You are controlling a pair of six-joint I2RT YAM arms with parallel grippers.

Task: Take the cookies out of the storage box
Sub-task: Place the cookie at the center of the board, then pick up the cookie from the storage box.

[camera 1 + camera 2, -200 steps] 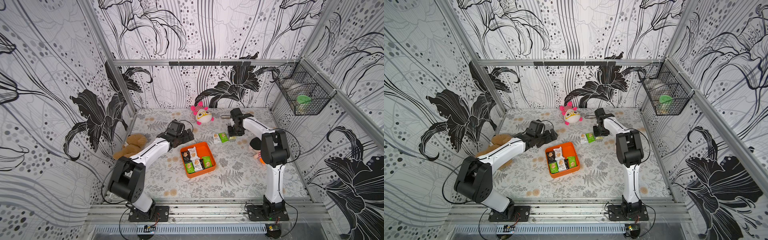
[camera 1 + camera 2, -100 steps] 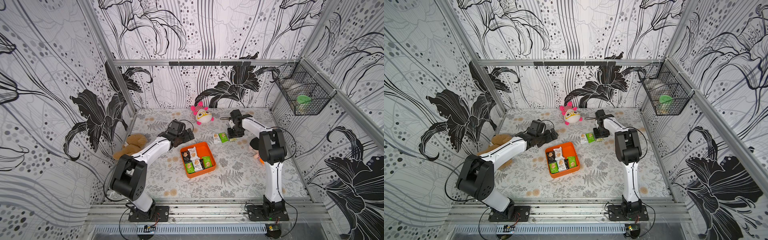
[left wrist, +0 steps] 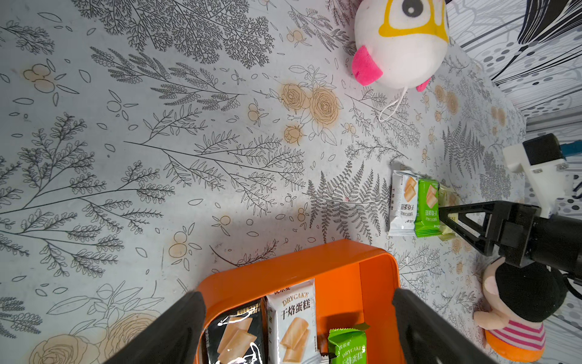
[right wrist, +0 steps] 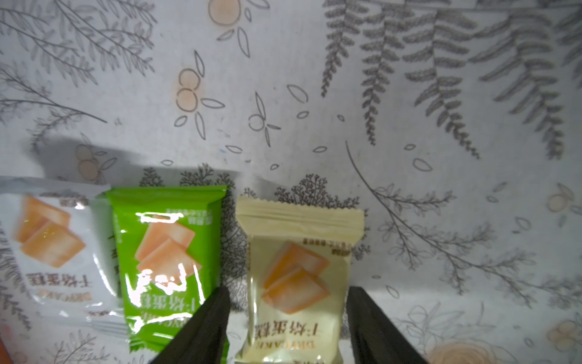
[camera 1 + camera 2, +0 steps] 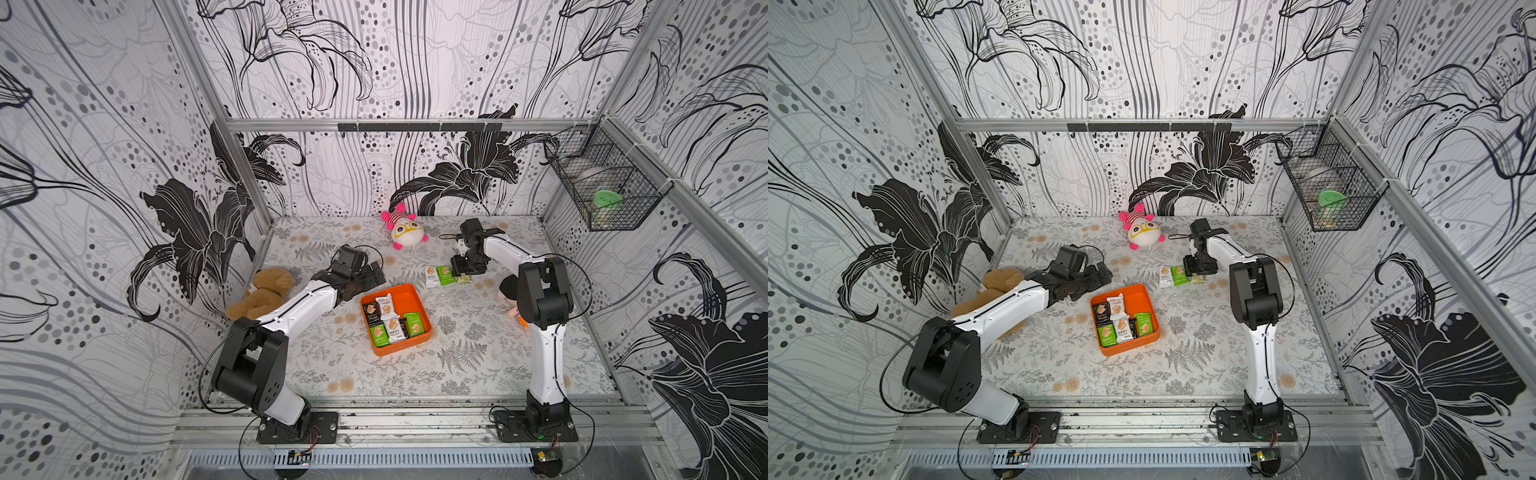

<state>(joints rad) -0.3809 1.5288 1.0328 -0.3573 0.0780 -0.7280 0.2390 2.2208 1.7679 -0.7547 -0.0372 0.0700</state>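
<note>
The orange storage box [image 5: 420, 308] sits mid-table with several cookies [image 5: 390, 322] in green, white and black wrappers lying flat in it. My left gripper [image 3: 299, 297] hangs wide open over the box's far wall [image 3: 283, 268], holding nothing. Beyond the box, three cookies lie in a row on the table: white [image 4: 47, 239], green [image 4: 167, 239] and pale yellow [image 4: 299, 252]. My right gripper [image 4: 288, 293] is open, its jaws on either side of the pale yellow packet with a gap on each side. In a top view that gripper [image 5: 465, 272] stands right over the row.
A pink-and-white plush [image 5: 405, 230] lies near the back wall, a brown teddy [image 5: 262, 291] at the left wall, and a black-haired doll [image 5: 509, 291] beside the right arm. A black wire basket [image 5: 598, 187] hangs on the right wall.
My right gripper's jaws have spread apart and come down around the pale yellow packet, which still lies on the table. The left arm has hardly moved.
</note>
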